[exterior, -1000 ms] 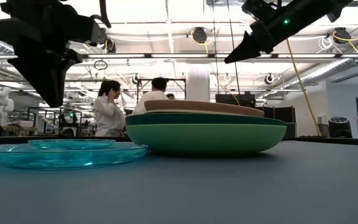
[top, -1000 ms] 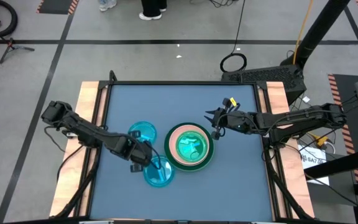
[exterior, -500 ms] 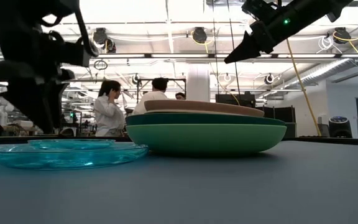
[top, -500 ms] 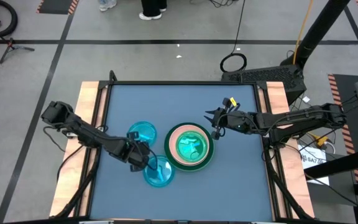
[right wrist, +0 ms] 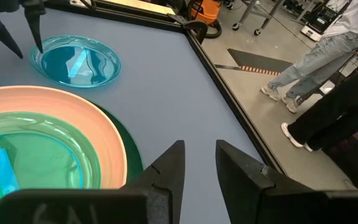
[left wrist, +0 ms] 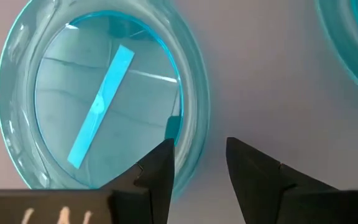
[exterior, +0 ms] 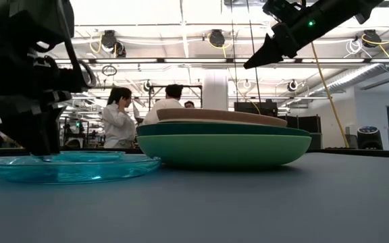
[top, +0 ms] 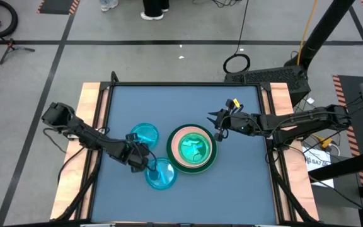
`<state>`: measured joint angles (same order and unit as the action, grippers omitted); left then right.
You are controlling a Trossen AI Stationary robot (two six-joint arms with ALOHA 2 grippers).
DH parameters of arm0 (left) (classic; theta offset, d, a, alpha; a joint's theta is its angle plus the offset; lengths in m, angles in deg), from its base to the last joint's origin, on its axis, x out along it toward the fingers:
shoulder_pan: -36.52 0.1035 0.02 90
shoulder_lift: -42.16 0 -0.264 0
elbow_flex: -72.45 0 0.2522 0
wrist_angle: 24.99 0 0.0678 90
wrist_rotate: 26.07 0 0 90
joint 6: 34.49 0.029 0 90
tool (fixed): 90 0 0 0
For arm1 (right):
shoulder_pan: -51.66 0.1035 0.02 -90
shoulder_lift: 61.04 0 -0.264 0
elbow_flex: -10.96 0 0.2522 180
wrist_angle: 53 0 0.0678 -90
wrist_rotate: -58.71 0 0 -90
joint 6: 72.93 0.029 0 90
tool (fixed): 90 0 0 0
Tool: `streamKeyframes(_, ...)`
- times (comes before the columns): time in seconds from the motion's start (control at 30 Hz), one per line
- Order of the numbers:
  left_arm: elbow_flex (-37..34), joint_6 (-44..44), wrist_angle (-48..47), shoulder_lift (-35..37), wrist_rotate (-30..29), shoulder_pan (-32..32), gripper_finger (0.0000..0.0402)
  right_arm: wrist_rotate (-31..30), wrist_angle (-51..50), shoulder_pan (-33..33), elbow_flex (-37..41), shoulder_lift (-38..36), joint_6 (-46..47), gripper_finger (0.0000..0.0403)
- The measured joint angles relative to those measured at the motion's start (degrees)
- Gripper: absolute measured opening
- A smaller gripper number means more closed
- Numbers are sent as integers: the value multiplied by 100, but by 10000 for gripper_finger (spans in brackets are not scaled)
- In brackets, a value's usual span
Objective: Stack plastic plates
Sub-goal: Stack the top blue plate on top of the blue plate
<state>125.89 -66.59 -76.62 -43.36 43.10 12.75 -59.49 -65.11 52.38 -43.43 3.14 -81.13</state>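
My left gripper [top: 145, 162] has come down over the last second from above the counter [top: 181, 104] to the rim of the nearer small cyan plate [top: 161, 174], and its fingers [left wrist: 157, 168], narrower a second ago, now stand spread. In the left wrist view the plate's edge [left wrist: 188, 134] lies right at the gap, one finger over the plate's inside, the other over bare counter, so I judge the rim is bracketed but not yet pinched. In the low view the gripper [exterior: 36, 138] is low beside that plate [exterior: 69, 167], close to the surface. A second small cyan plate [top: 144, 134] lies just beside it on the counter, with a clear gap between them. The stack [top: 191, 149] sits a little to the right of both: a large green plate at the bottom, a darker one above it, a pink plate [top: 175, 135], then translucent cyan and lime plates nested in the middle. My right gripper [top: 217, 123] hangs above the far right edge of the stack, holding nothing, its fingers [right wrist: 166, 171] parted with only a narrow gap. The meaning for the task, as I read it: I am set to grip this cyan plate's rim, and two small plates remain to be added.
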Motion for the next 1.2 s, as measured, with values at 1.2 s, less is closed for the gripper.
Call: streamKeyframes(1.2, -282, 47, 270, -5, -272, 4, 7, -2, 2, -1, 0, 0, 2, 86)
